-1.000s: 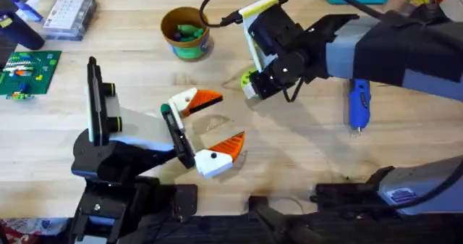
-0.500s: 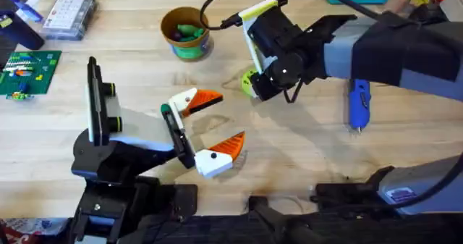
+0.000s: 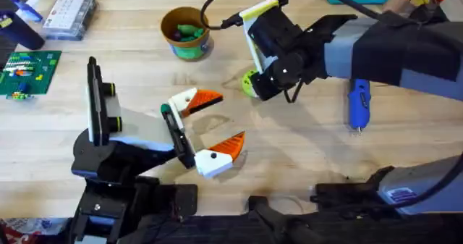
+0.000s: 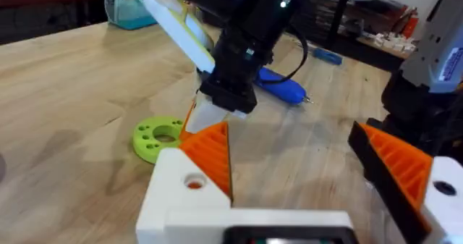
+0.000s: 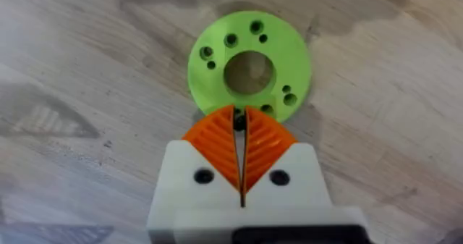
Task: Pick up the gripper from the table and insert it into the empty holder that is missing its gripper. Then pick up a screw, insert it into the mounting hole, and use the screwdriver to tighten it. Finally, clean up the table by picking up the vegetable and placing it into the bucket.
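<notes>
Lime-green and ring-shaped, the single disc (image 5: 249,72) lies flat on the wooden table (image 3: 304,157), its face dotted with small holes around a wide central hole. The right gripper (image 5: 241,124) is tipped down over it from the right arm, which reaches in across the table's far right; its two orange ribbed pads are pressed together with barely a slit between them, their tips at the disc's near rim, and whether they pinch that rim cannot be told. The left gripper (image 3: 217,121) lies low and level near the table's middle, its two orange pads spread wide with nothing between them. One blue screwdriver (image 3: 359,103) rests on the table to the right of the right gripper. One bucket (image 3: 186,32), with green pieces inside, stands at the far side, apart from the disc.
</notes>
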